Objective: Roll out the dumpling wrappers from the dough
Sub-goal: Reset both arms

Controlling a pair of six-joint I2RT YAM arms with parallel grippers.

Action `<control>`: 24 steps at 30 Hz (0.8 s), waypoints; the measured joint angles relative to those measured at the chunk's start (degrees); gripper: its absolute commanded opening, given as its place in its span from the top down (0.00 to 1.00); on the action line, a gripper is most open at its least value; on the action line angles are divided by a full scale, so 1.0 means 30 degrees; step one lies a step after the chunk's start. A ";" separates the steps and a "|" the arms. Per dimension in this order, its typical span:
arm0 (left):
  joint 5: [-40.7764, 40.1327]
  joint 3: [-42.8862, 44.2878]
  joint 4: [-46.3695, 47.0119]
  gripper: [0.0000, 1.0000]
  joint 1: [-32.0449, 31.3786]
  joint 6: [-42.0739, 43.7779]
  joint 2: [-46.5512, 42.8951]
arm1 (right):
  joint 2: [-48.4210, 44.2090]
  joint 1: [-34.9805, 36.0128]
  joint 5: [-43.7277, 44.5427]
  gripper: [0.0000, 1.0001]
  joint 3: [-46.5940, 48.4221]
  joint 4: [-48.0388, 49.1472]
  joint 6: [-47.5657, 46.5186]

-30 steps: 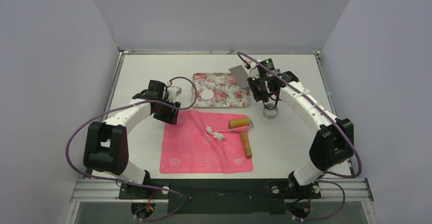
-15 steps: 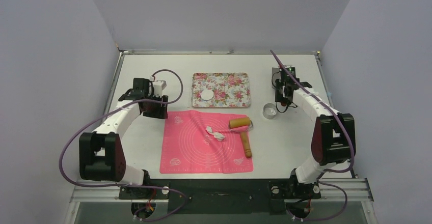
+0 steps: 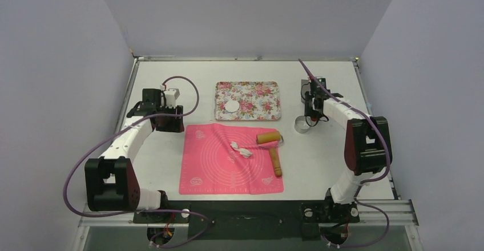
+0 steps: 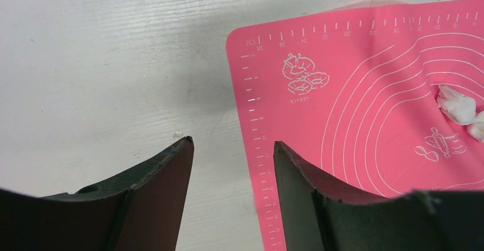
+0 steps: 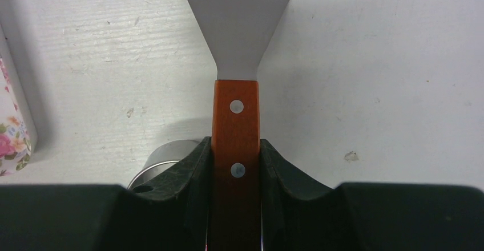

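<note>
- One thin, white, round dumpling wrapper (image 3: pixel 232 106) lay on the floral rectangular tray (image 3: pixel 263 106), beyond the far edge of the pink silicone mat (image 3: pixel 217 174).
- Ragged white dough scraps (image 3: pixel 241 149) sat mid-mat, left of the wooden-handled rolling pin (image 3: pixel 268 138).
- Left gripper (image 4: pixel 233 148) hung spread and empty over the mat's far-left corner.
- Right gripper (image 5: pixel 236 148) pinched the orange wooden handle of a metal spatula (image 5: pixel 237 28), beside the metal ring cutter (image 5: pixel 154 162), right of the tray.

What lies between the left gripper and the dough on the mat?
Nothing visible. The left gripper stands open near the far-left corner of the pink mat; only bare mat lies between it and the dough.
</note>
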 measured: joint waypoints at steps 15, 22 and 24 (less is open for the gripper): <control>-0.0335 -0.0211 0.0022 0.48 0.0321 -0.0168 -0.0452 | 0.0299 -0.0087 -0.0408 0.14 -0.0284 0.0568 0.0095; -0.0080 -0.0306 0.3089 0.48 0.1916 0.0029 -0.4488 | -0.5268 -0.0080 -0.0721 0.12 -0.2361 0.2280 0.0131; 0.0029 -0.1785 0.6339 0.48 0.2171 -0.0095 -0.7395 | -0.8043 -0.0080 -0.0925 0.09 -0.3337 0.3774 0.0262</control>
